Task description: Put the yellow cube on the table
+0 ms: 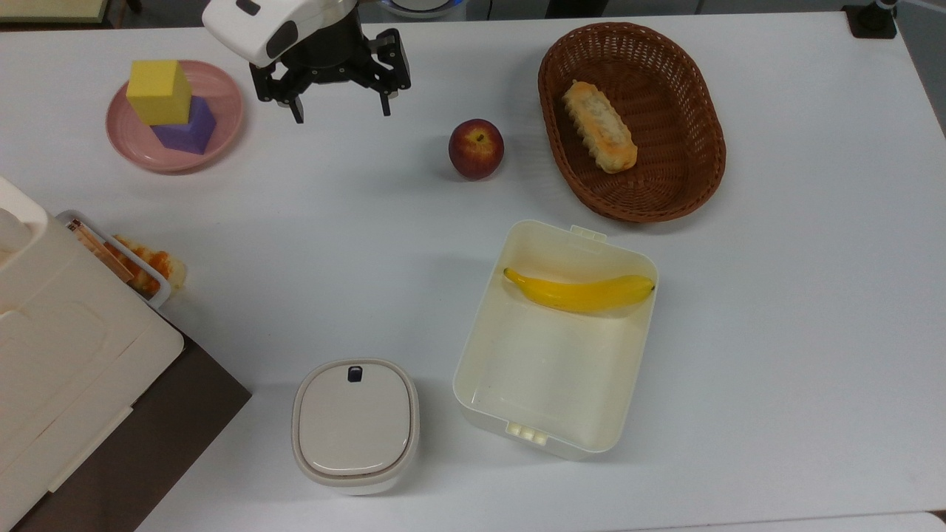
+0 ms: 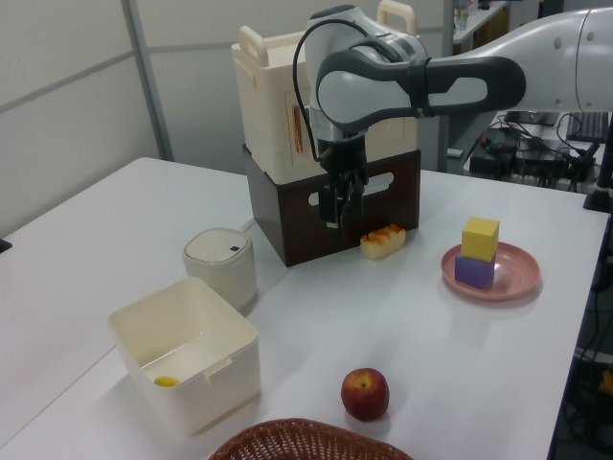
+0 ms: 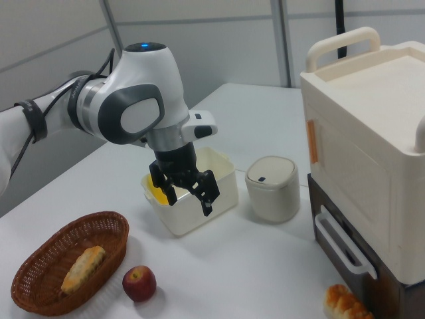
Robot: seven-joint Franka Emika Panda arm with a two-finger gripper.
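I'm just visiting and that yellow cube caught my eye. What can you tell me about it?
The yellow cube is a plain matte block, foam-like, with squared edges and no markings. It sits upright on top of a purple cube, turned slightly relative to it, and both stand on a round pink plate. Nothing else touches it; the gripper hangs open nearby, apart from it.

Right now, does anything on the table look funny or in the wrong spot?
Yes. The yellow cube sits stacked crooked on the purple cube on the pink plate, and a bread roll lies loose on the table beside the brown crate.
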